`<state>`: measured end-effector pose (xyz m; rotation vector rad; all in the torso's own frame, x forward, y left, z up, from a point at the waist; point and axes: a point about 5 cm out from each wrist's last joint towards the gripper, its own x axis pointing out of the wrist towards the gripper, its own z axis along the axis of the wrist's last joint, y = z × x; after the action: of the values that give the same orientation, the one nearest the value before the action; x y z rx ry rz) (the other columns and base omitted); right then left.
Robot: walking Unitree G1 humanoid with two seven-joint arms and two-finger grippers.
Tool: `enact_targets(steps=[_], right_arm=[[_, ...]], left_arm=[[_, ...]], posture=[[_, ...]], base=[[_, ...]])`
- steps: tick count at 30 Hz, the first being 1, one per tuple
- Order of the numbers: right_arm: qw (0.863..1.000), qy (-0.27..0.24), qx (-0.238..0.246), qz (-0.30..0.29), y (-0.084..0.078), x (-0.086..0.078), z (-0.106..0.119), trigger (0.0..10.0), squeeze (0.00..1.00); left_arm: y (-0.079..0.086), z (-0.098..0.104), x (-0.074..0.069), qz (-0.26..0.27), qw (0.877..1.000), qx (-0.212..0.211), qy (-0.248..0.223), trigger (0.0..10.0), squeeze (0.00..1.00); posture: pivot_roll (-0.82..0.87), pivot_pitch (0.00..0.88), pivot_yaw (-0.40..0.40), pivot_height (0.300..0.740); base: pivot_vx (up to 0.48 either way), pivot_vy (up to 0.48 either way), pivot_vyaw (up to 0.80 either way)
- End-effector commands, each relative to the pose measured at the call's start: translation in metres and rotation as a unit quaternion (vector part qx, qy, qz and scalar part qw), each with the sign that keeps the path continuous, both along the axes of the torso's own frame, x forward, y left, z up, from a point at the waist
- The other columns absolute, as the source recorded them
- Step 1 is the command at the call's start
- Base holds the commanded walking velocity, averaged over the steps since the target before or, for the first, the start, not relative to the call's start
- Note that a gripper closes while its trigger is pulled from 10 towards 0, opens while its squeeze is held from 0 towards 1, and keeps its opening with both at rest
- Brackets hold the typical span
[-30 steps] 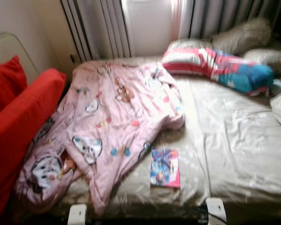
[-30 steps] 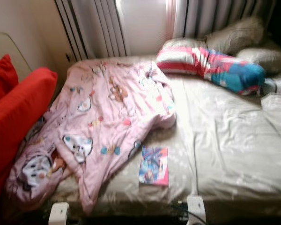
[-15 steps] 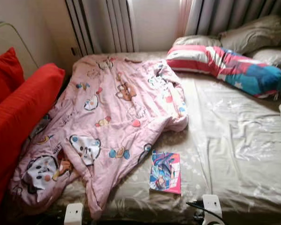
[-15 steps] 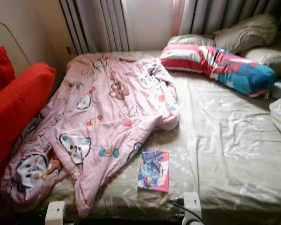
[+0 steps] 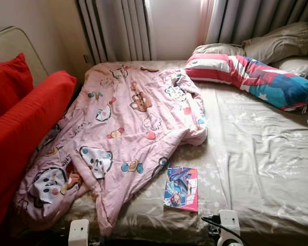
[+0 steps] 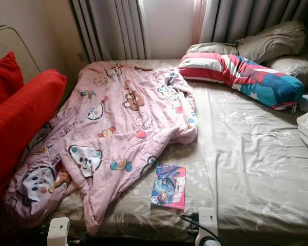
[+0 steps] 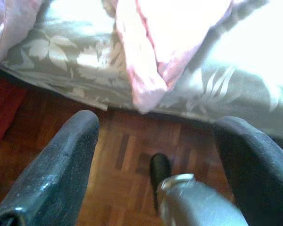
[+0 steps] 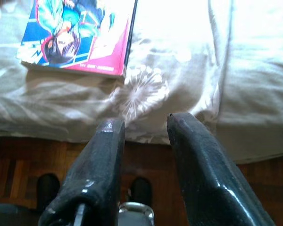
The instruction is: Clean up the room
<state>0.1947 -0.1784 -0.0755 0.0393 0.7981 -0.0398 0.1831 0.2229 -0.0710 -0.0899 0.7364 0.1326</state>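
Colourful thin paper book (image 5: 181,187) is lying flat near the bed's edge, and the right gripper (image 8: 144,123), fingers apart, is still short of its edge.

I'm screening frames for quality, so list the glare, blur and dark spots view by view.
Eye views: sharp, with the window blown out white. Left wrist view: soft focus, pink blanket overexposed, floor dim. Right wrist view: bedsheet glares white beside the readable comic book; the right hand is slightly blurred.
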Motion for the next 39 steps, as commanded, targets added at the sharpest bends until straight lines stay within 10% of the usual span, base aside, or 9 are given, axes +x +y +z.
enact_targets(steps=[1,5,8,19,39], right_arm=[[1.000,-0.025,0.007,-0.006,0.002,0.007,0.005,10.0,0.00],[0.998,-0.054,0.018,-0.020,0.004,0.011,0.009,10.0,0.00],[0.993,-0.114,0.006,-0.011,0.005,0.028,0.023,10.0,0.00],[0.966,-0.257,0.004,0.012,0.002,0.056,0.060,10.0,0.00],[0.945,-0.327,-0.020,0.023,-0.007,0.059,0.082,10.0,0.00]], left_arm=[[0.002,0.004,0.004,0.009,1.000,-0.003,-0.021,10.0,0.00],[0.006,0.036,0.047,0.000,0.991,0.009,-0.132,10.0,0.00],[0.011,0.048,0.052,-0.002,0.984,0.014,-0.176,10.0,0.00],[0.029,0.072,0.047,0.001,0.961,0.051,-0.272,10.0,0.00],[0.005,0.095,0.069,-0.051,0.946,0.043,-0.316,10.0,0.00]], posture=[[-0.03,0.045,0.053,0.740],[-0.02,0.058,0.050,0.740],[0.00,0.074,0.047,0.740],[0.07,0.105,-0.006,0.740],[-0.05,0.000,0.064,0.740]], base=[[0.000,0.000,0.00],[0.000,0.000,0.00],[0.000,0.000,0.00],[0.000,0.000,0.00],[0.000,0.000,0.00]])
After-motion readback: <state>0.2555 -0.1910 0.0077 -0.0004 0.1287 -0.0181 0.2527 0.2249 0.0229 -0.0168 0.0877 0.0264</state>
